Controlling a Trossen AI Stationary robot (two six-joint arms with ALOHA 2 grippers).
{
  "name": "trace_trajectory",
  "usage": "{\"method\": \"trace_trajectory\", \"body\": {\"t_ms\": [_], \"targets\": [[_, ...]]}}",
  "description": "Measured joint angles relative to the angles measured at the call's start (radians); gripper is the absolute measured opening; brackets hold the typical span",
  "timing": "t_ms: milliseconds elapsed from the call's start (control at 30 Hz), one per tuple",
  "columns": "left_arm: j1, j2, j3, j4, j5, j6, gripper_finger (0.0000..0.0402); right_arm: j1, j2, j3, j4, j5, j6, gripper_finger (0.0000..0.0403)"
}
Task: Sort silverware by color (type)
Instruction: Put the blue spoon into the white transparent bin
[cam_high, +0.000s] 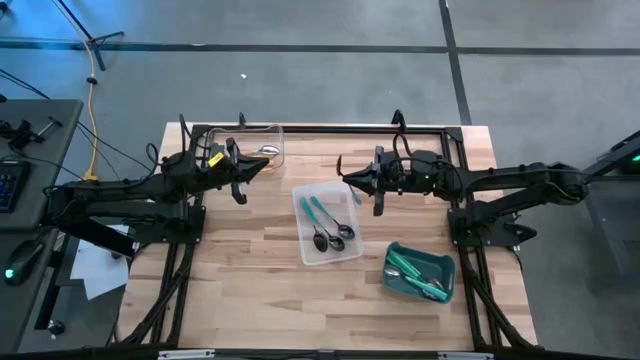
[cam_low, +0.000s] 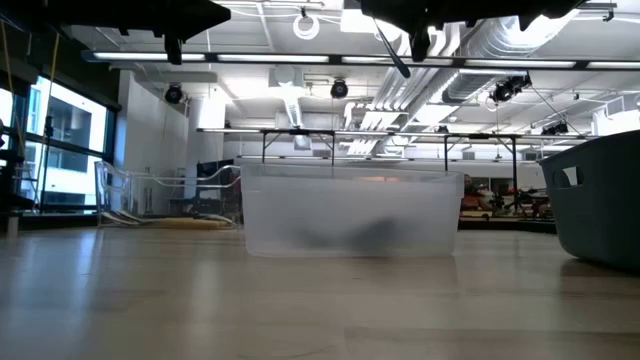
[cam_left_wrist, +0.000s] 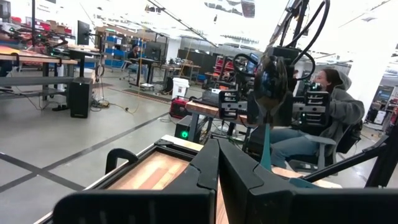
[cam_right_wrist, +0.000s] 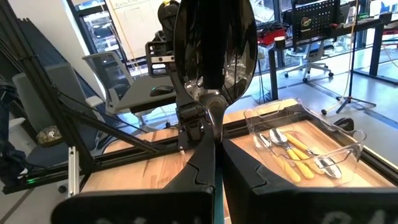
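I am mid-carry with one spoon. My right gripper (cam_right_wrist: 215, 142) is clamped tight on a small spoon with a shiny metal bowl and a slim teal-blue handle (cam_left_wrist: 270, 87). It holds the spoon upright, bowl uppermost, just above the far edge of the clear plastic tray in the middle of the table (cam_high: 352, 252).

Three like spoons with teal-blue handles (cam_high: 325, 222) already lie inside that middle tray, so I judge this one belongs with them. More spoons wait in the teal plastic bin (cam_high: 447, 266), just beside the tray's near right corner. The spoons with orange handles (cam_right_wrist: 297, 155) lie in a second clear tray (cam_right_wrist: 348, 138), beyond the middle tray's far left corner.

My left gripper (cam_high: 243, 176) hangs by that second tray with its fingers pressed together on nothing that I can see.

The next move, as I read it, calls for bringing the right gripper in over the middle tray's open floor. I would then tip the spoon flatter and go low before letting go. Dropped from this height it could bounce off the tray wall or strike the three spoons already there.
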Motion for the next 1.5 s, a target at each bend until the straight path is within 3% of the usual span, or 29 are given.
{"method": "trace_trajectory", "body": {"t_ms": [1500], "targets": [[0.0, 0.0, 0.0, 0.001, -0.001, 0.0, 0.0001, 0.0, 0.013, 0.004, -0.012, 0.018, 0.024, 0.0]]}}
